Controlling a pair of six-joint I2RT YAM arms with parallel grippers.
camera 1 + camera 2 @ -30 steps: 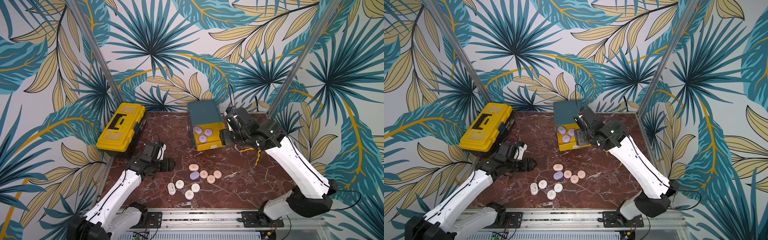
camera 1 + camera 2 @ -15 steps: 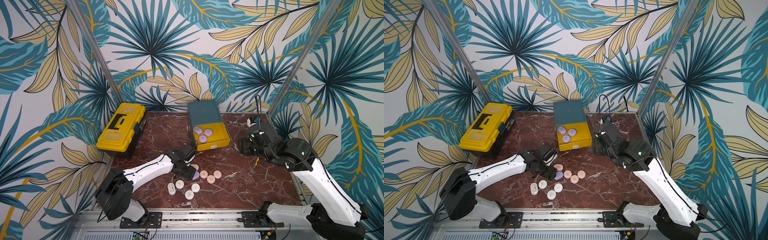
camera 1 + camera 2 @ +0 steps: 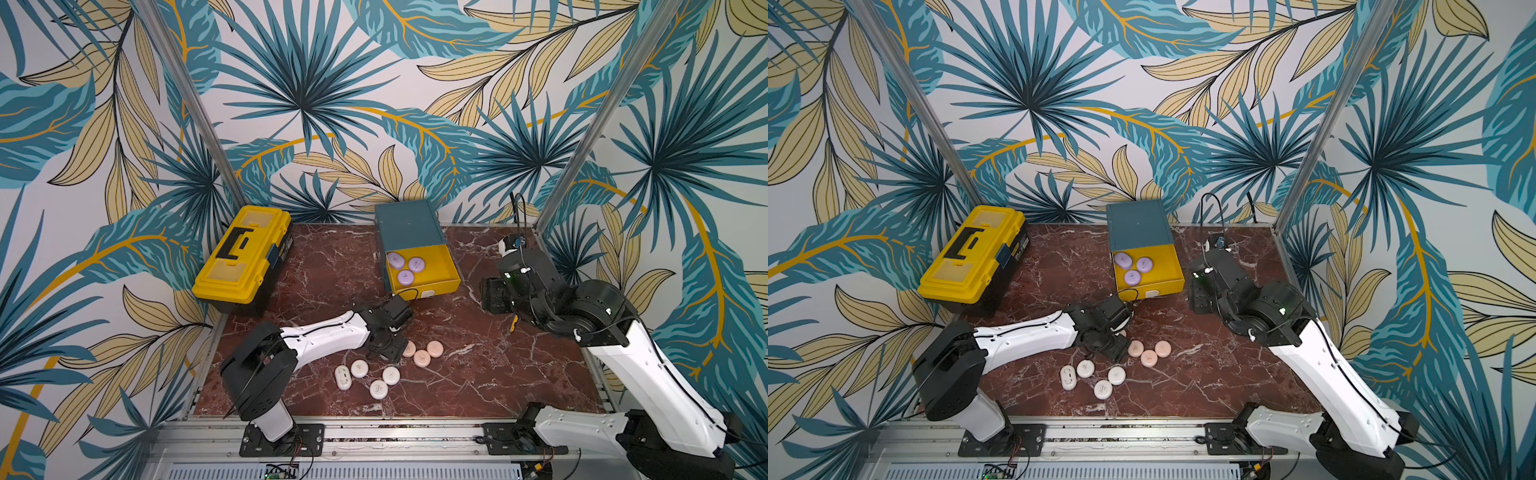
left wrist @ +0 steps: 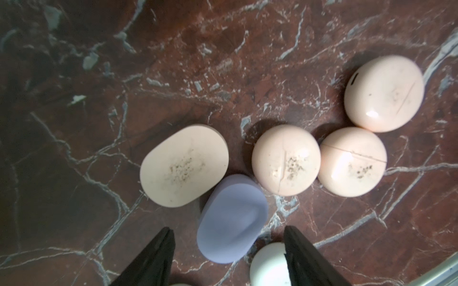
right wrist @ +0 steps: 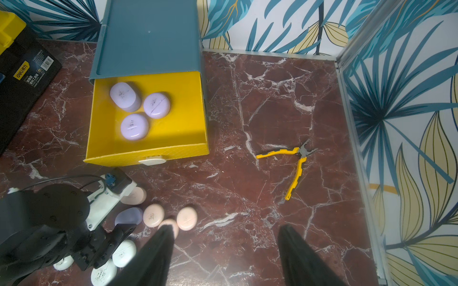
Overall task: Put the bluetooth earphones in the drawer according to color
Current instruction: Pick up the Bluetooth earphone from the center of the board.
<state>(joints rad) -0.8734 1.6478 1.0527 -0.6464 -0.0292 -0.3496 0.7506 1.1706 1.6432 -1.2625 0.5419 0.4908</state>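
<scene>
Left claw [image 4: 227, 229]: apart, straddling lilac earphone case [image 4: 231, 220], seemingly unclamped. Right claw [image 5: 225, 227]: apart, empty. Yellow drawer [image 5: 188, 152]: three lilac cases [image 5: 135, 126].

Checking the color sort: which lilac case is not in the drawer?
The case on the table between the left gripper's fingers; three others lie in the drawer.

The table [image 4: 247, 49] looks like polished red-brown marble. The peach cases [image 4: 286, 159] are smooth, glossy plastic (dark-speckled on top); the lilac case [image 4: 230, 218] looks matt. The drawer [image 5: 183, 151] is yellow plastic, its front finely textured; the cabinet [image 5: 148, 37] is smooth matt teal. The pliers [image 5: 296, 170] have a dull metal head.
</scene>
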